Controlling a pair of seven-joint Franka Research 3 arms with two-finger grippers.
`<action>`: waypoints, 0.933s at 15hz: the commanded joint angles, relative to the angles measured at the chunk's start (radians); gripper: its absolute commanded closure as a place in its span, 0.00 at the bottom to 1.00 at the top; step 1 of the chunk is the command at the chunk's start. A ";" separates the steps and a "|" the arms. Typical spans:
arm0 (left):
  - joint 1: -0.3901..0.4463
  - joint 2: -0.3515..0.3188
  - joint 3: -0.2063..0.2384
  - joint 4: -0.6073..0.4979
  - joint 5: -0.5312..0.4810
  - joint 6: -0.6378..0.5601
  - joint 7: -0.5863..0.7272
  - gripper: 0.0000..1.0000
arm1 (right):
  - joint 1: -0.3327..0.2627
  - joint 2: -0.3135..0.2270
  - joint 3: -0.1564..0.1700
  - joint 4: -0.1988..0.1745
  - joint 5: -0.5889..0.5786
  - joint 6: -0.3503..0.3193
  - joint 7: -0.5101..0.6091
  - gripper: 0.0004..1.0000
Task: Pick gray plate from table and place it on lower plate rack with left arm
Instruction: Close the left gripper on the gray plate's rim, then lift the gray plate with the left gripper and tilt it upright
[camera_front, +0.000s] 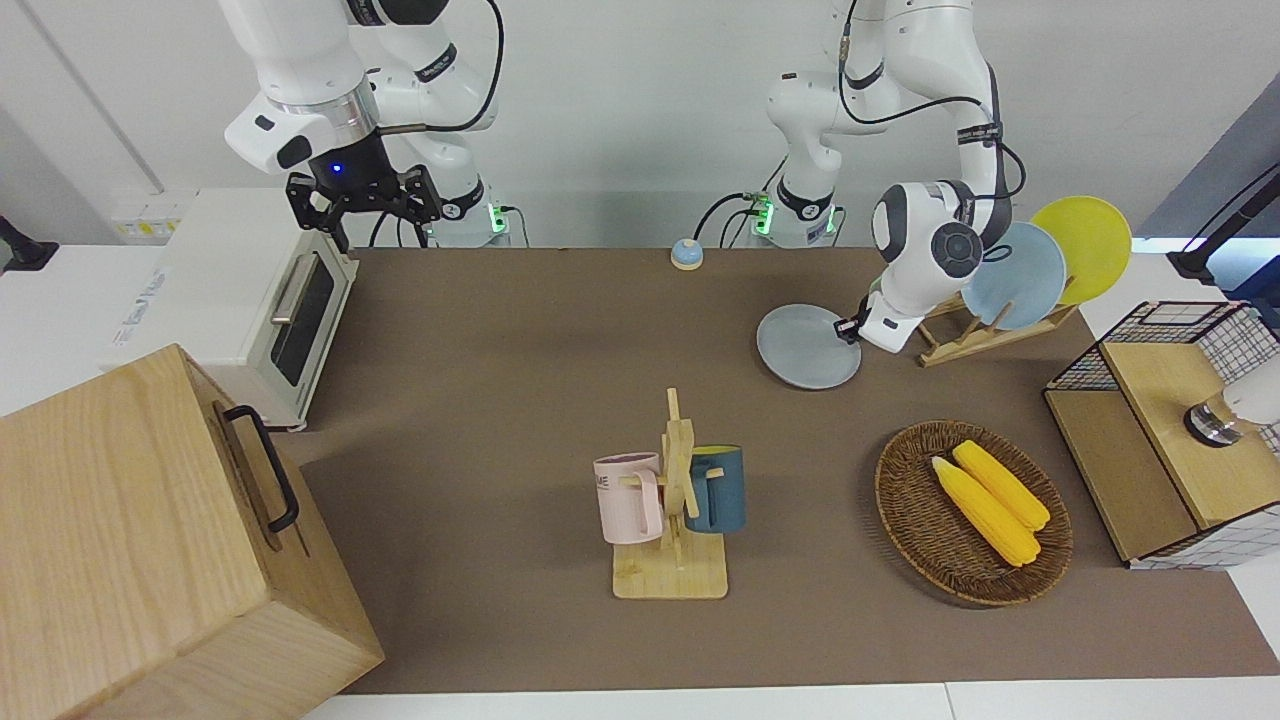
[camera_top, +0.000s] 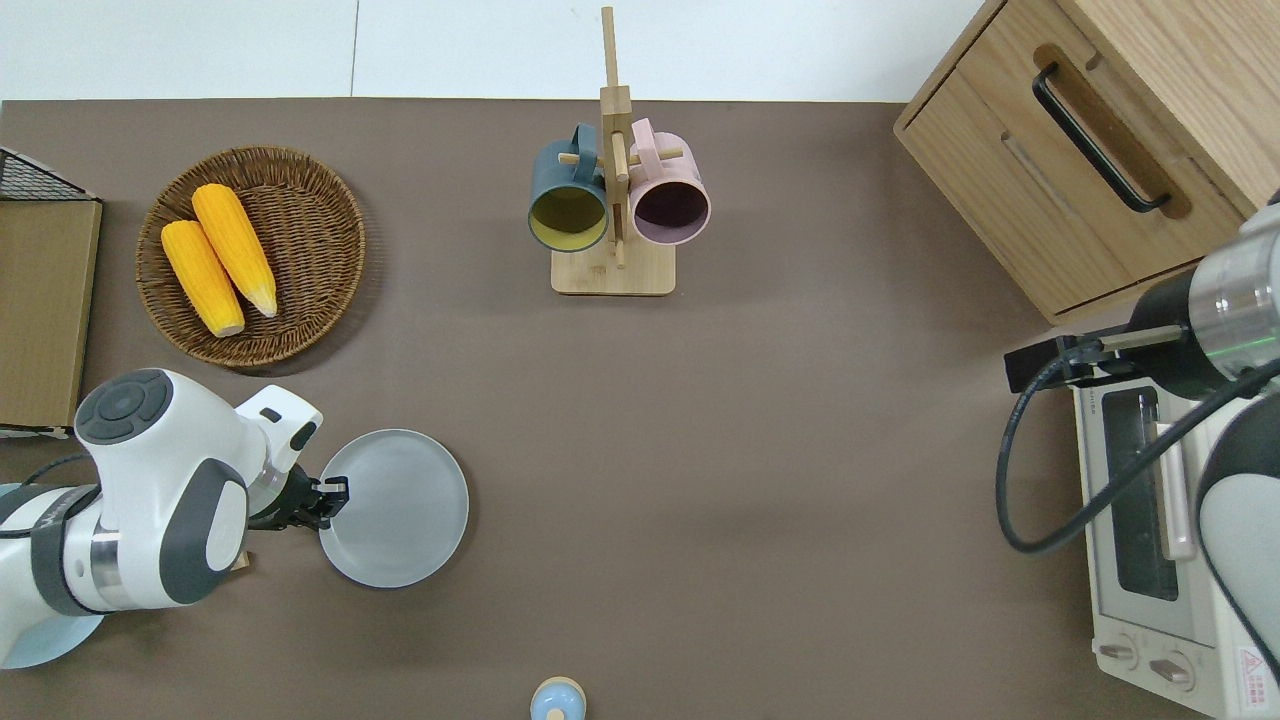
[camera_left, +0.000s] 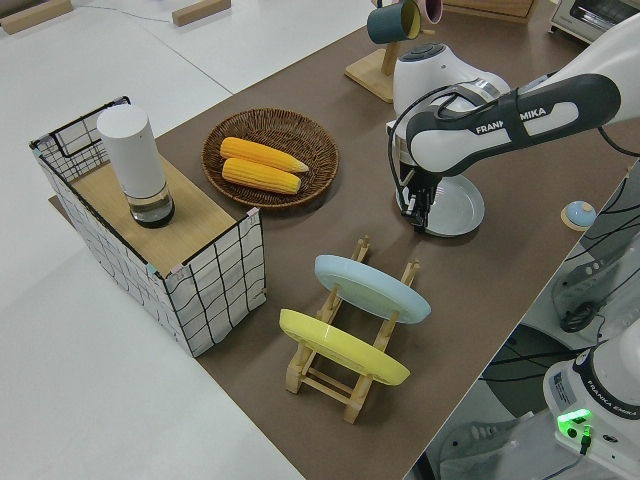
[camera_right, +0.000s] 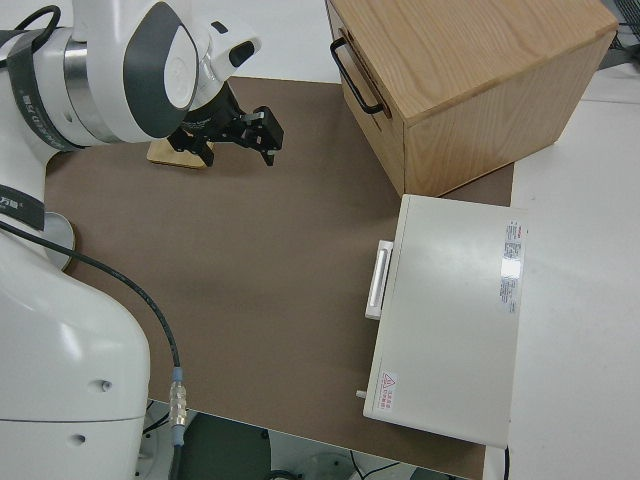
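The gray plate (camera_front: 800, 350) (camera_top: 400, 510) (camera_left: 455, 205) lies flat on the table (camera_front: 520, 400), toward the left arm's end. My left gripper (camera_front: 850, 328) (camera_top: 330, 497) (camera_left: 417, 210) points down at the plate's rim, on the side toward the lower plate rack (camera_front: 985, 335) (camera_left: 345, 375). The frames do not show whether it grips the rim. The rack holds a light-blue plate (camera_front: 1015, 275) (camera_left: 372, 288) and a yellow plate (camera_front: 1085, 245) (camera_left: 345, 350). My right gripper (camera_front: 365, 200) (camera_right: 240, 135) is parked, open and holding nothing.
A wooden mug stand (camera_front: 680, 500) with two mugs stands mid-table. A wicker basket (camera_front: 905, 500) holds two corn cobs beside a wire-sided box (camera_front: 1170, 430). A toaster oven (camera_front: 270, 310) and wooden cabinet (camera_front: 150, 540) fill the right arm's end. A small blue bell (camera_front: 686, 254) sits near the robots.
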 joint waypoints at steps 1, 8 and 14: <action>0.011 0.020 0.007 -0.021 -0.001 0.034 -0.005 1.00 | -0.020 -0.003 0.017 0.009 -0.002 -0.014 0.013 0.02; 0.009 0.017 0.027 0.008 0.002 -0.012 -0.007 1.00 | -0.020 -0.001 0.017 0.009 -0.002 -0.014 0.013 0.02; 0.009 0.012 0.065 0.155 0.004 -0.199 0.004 1.00 | -0.020 -0.003 0.017 0.009 -0.002 -0.014 0.013 0.02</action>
